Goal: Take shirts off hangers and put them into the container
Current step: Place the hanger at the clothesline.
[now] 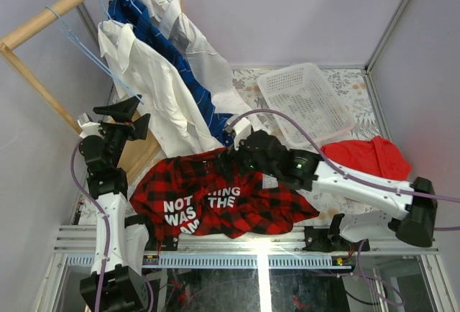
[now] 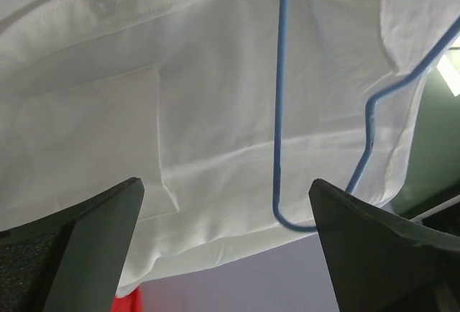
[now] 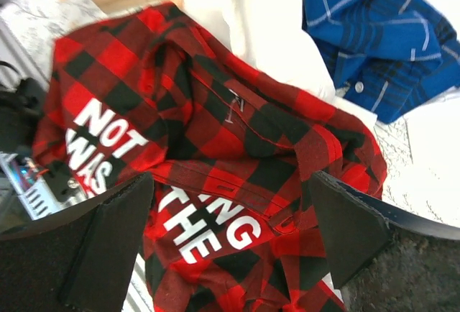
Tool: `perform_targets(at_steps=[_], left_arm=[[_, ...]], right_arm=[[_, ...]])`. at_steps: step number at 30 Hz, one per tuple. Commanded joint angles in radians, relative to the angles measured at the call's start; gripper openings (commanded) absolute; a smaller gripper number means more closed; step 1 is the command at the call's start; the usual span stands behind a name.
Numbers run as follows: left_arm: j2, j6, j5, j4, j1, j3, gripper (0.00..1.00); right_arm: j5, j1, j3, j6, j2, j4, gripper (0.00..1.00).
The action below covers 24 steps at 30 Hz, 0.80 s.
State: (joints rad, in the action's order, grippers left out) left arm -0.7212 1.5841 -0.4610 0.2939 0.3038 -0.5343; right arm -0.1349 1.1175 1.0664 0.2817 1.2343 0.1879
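L fingers (image 2: 224,190) spread wide, empty, near smooth white shirt (image 2: 180,96) + thin blue wire hanger (image 2: 279,111); R fingers (image 3: 230,182) open too (over crumpled red-black plaid shirt (image 3: 215,132)).

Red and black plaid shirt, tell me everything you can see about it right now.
The red-and-black plaid shirt is soft woven cloth with bold white letters on it, among them NOT, WAS and THE. It lies crumpled on the table near the front edge, off any hanger and outside the basket. The hem of the nearer white shirt meets its far edge. The right gripper hovers over it, jaws open, holding nothing.
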Motion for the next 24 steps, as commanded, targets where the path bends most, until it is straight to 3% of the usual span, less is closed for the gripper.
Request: perform_targets(at_steps=[1,9,15,19,24], left_arm=[[0.045,-0.211,-0.076,-0.16,0.006,-0.032,1.0],[0.149,-0.551,-0.1,-0.463,0.004,-0.021,1.0],[0.191,-0.733,-0.175,-0.615,0.006,-0.025,1.0],[0.19,-0.866,-0.144,-0.738,0.005,-0.082,1.0],[0.157,-0.925,-0.129,-0.76,0.005,-0.137,1.0]], right_arm=[[-0.078,0.002,0.075,0.018,0.12,0.063,1.0],[-0.206,-0.03,0.097,0.008,0.251,0.101,0.99],[0.109,-0.186,0.056,-0.101,0.244,-0.01,0.99],[0.288,-0.219,0.08,-0.219,0.308,-0.014,0.99],[0.326,-0.22,0.132,-0.216,0.421,0.009,0.99]])
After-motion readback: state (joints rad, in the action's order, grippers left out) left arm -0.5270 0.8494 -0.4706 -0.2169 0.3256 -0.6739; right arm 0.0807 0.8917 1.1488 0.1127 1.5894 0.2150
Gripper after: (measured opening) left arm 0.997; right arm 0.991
